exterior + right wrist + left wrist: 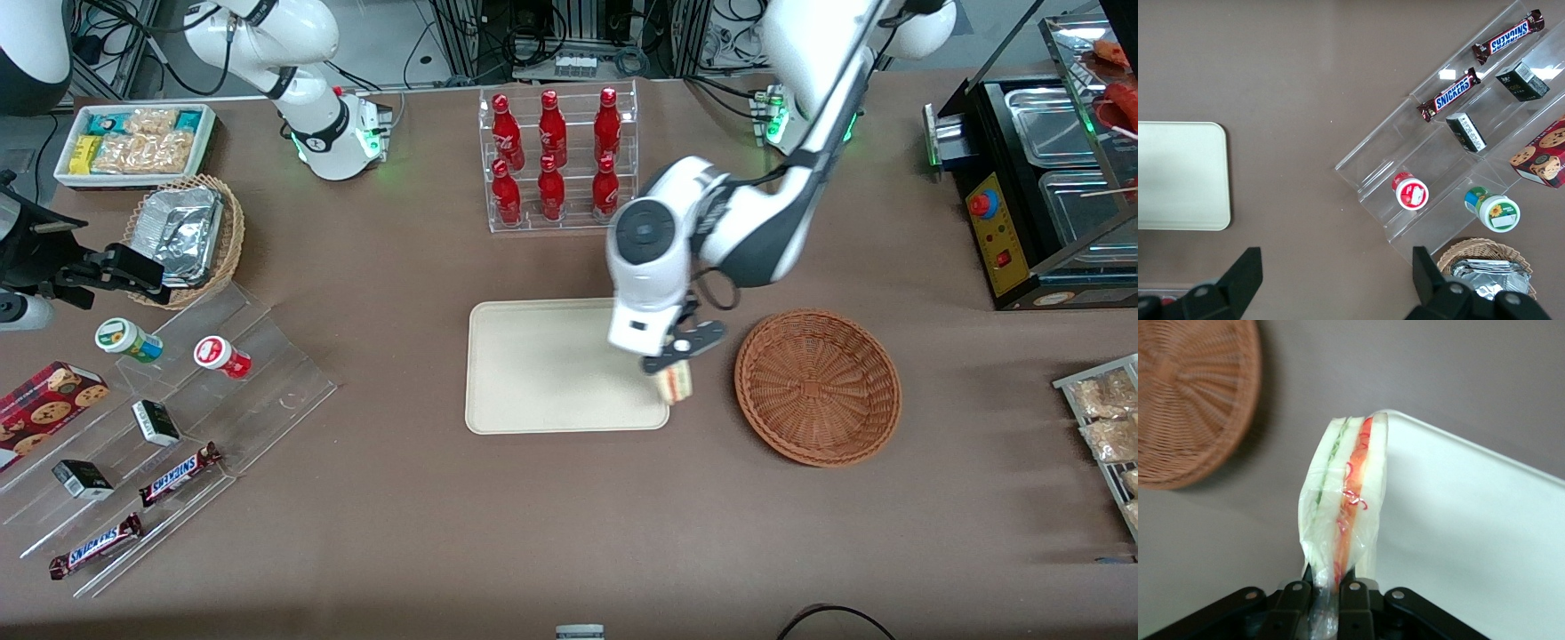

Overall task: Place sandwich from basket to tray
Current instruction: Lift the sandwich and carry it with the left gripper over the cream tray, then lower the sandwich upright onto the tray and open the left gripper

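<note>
I am in the carrying step: the sandwich is out of the basket and on its way to the tray. On the brown desk (569,533) the cream tray (542,369) lies in the middle, and the round reddish-brown wicker basket (818,387) sits beside it toward my working arm's end, with nothing in it. My claw (677,354) hangs over the tray's corner nearest the basket, closed tight on the wrapped wedge sandwich (676,384), which dangles below my fingers right at the tray's rim, partly over bare desk.

Next, I judge, I need to slide a little farther inward over the tray, so the whole wedge clears the rim, then lower it and let go.

The front view gives the layout and shows the basket holds nothing, but my wrist hides the grip. My wrist view shows that grip plainly: the claw (1327,600) pinches the clear wrapper at the sandwich's (1341,500) narrow end, green and orange-red layers facing the camera, with the tray's (1471,540) corner and the basket's (1191,400) edge beneath.
</note>
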